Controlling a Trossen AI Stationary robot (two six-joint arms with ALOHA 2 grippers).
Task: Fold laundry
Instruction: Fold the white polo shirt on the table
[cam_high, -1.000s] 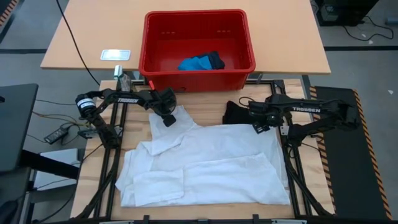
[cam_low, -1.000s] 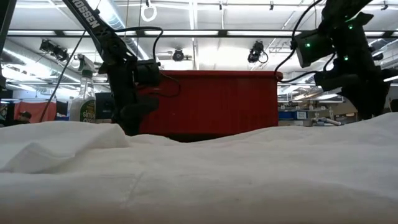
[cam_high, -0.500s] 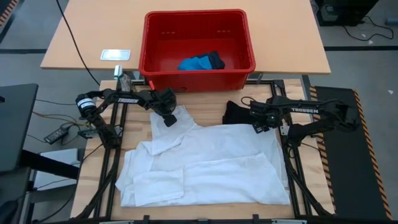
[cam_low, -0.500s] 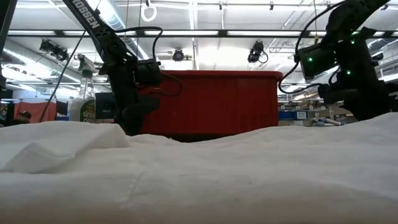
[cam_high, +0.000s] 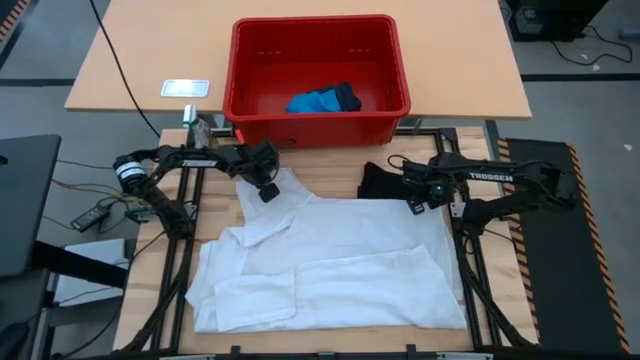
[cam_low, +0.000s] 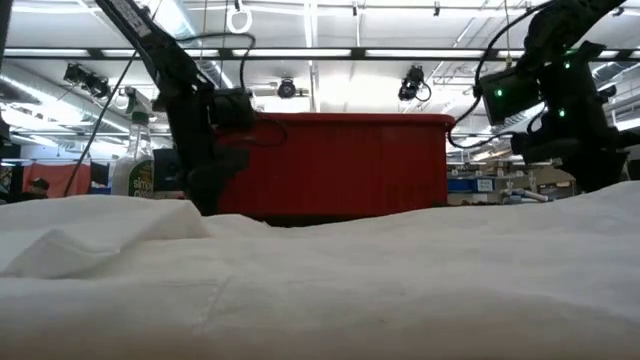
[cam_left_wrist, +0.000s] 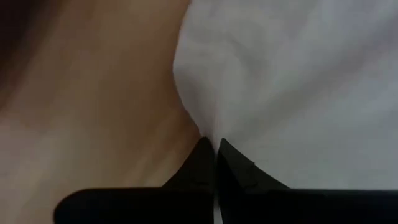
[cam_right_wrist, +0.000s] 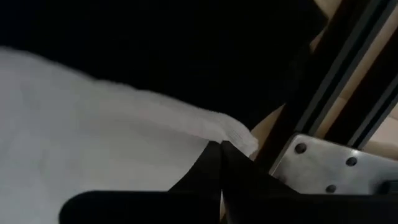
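A white garment (cam_high: 340, 255) lies spread across the wooden table, its near part folded over in layers. My left gripper (cam_high: 267, 191) is shut on its far left corner. My right gripper (cam_high: 414, 205) is shut on its far right corner. A black garment (cam_high: 378, 181) lies bunched on the table just beyond the right gripper. A small bright blue piece (cam_high: 312, 101) lies in the red basket (cam_high: 318, 30), beside a dark piece. In the low view the white garment (cam_low: 320, 280) hides both sets of fingertips. My left gripper pinches the white garment's far left edge (cam_left_wrist: 208, 127) between its two fingers, which come from above, pointing down. The cloth there rises in a small ridge at the fingertips; the rest lies on the table. My right gripper pinches the white garment's far edge (cam_right_wrist: 227, 135) close to its right corner, between its two fingers, from above. The hem there is raised slightly at the fingertips, with the black garment right behind it. One layer or several, I cannot tell.
The red basket stands on a second table beyond the far edge. A small white device (cam_high: 186, 88) lies left of it. Black frame rails (cam_high: 470, 260) run along the table's left and right sides. A dark mat (cam_high: 560, 250) lies to the right.
My right gripper has come down a little onto the white garment's far right corner. My left arm has shifted slightly toward the table's left edge, its gripper staying at the far left corner. The garment lies as before.
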